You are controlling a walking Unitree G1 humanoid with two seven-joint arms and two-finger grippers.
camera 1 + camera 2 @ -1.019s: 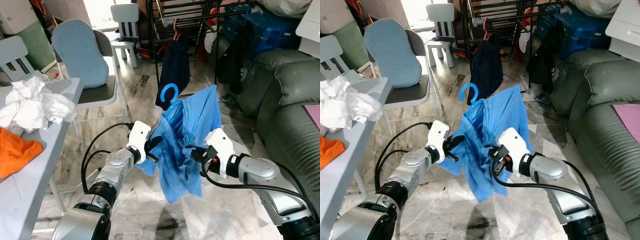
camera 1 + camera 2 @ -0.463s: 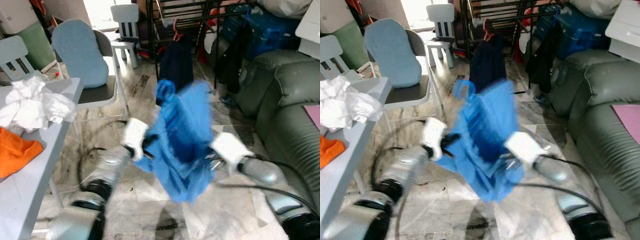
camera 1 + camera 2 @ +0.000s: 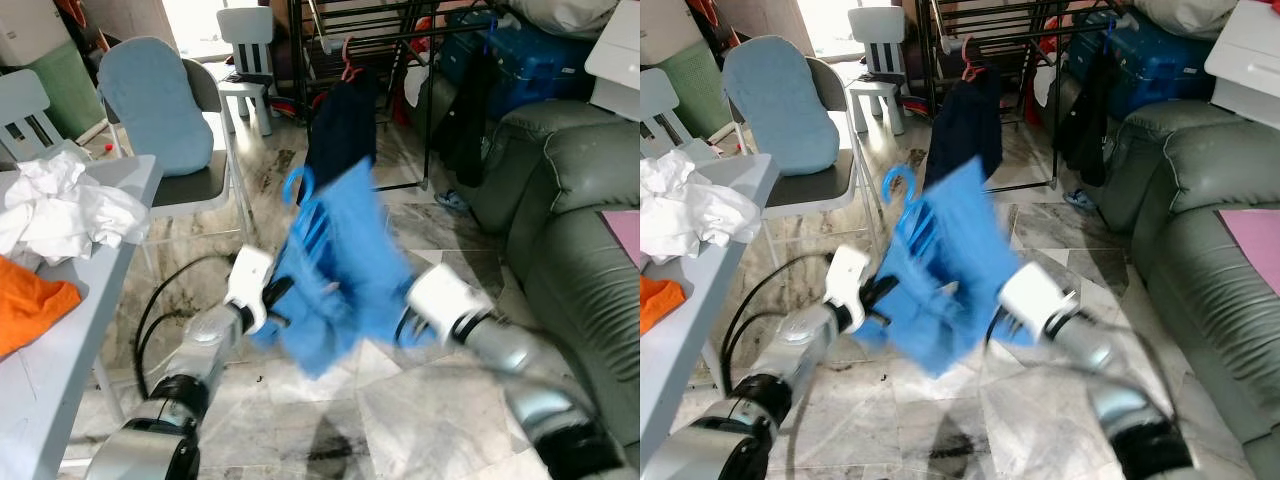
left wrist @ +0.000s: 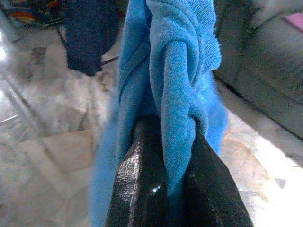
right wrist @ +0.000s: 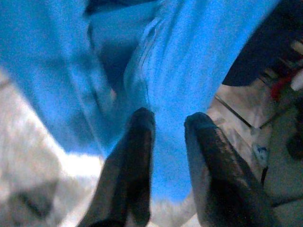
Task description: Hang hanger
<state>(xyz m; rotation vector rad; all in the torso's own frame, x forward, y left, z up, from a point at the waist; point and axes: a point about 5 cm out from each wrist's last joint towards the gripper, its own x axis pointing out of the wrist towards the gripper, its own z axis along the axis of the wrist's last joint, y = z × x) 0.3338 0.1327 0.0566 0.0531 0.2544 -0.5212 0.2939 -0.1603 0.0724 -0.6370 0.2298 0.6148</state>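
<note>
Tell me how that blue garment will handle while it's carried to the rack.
Probably floppy: the blue garment bunches between the left gripper fingers. Likely light and apt to swing, draping loose off its blue hanger above the left gripper.

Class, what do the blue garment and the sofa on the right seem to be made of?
Blue garment: seemingly knitted fabric, matte, with a visible woven texture in the left wrist view. Grey-green sofa: probably leather or faux leather, going by its smooth, slightly glossy padded cushions.

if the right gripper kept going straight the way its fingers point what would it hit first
Most likely the blue garment just beyond the right gripper; the cloth fills the gap ahead of its fingers, though blur makes depth uncertain.
</note>
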